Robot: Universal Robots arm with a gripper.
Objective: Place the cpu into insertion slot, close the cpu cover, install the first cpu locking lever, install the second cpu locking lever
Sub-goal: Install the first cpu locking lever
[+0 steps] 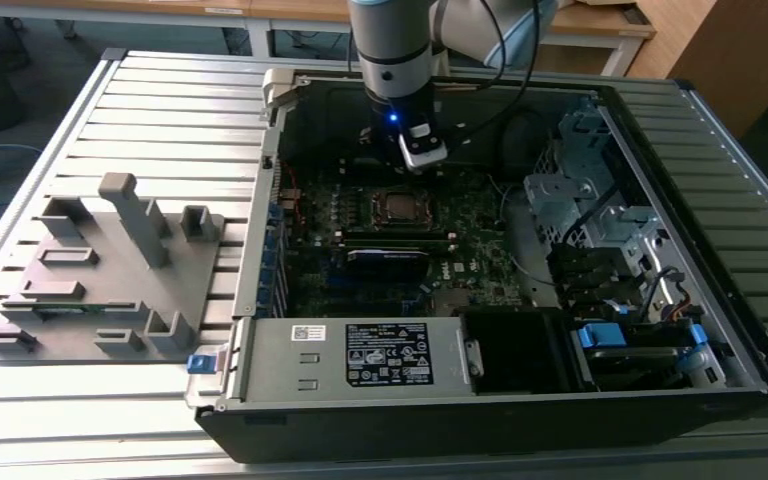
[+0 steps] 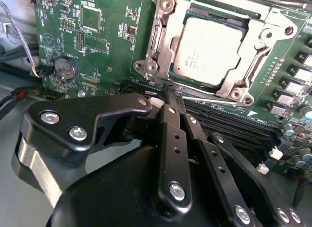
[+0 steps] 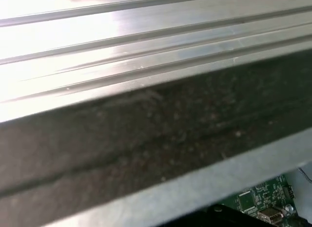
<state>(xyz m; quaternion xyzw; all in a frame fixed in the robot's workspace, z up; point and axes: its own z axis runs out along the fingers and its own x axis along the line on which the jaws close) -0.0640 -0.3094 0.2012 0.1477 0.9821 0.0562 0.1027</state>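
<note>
The cpu point(image 2: 207, 49) lies flat in the insertion slot point(image 2: 217, 16) on the green motherboard point(image 2: 97, 42). The silvery cpu cover point(image 2: 158, 37) is down around it, framing its metal top. A thin metal locking lever point(image 2: 209, 99) runs along the socket's near edge. My gripper point(image 2: 173, 90) is shut, its black fingers point(image 2: 171, 134) pressed together, with the tips right at that lever's end; whether they touch it I cannot tell. In the exterior view the gripper point(image 1: 424, 158) hangs inside the open computer case, just behind the cpu point(image 1: 395, 205).
The case wall point(image 1: 267, 200) and drive cages point(image 1: 598, 220) enclose the board. Black memory slots point(image 2: 234, 129) lie beside the socket. A power supply point(image 1: 357, 355) fills the case front. A grey fixture point(image 1: 104, 270) stands on the ribbed table point(image 1: 157, 100) at the exterior view's left.
</note>
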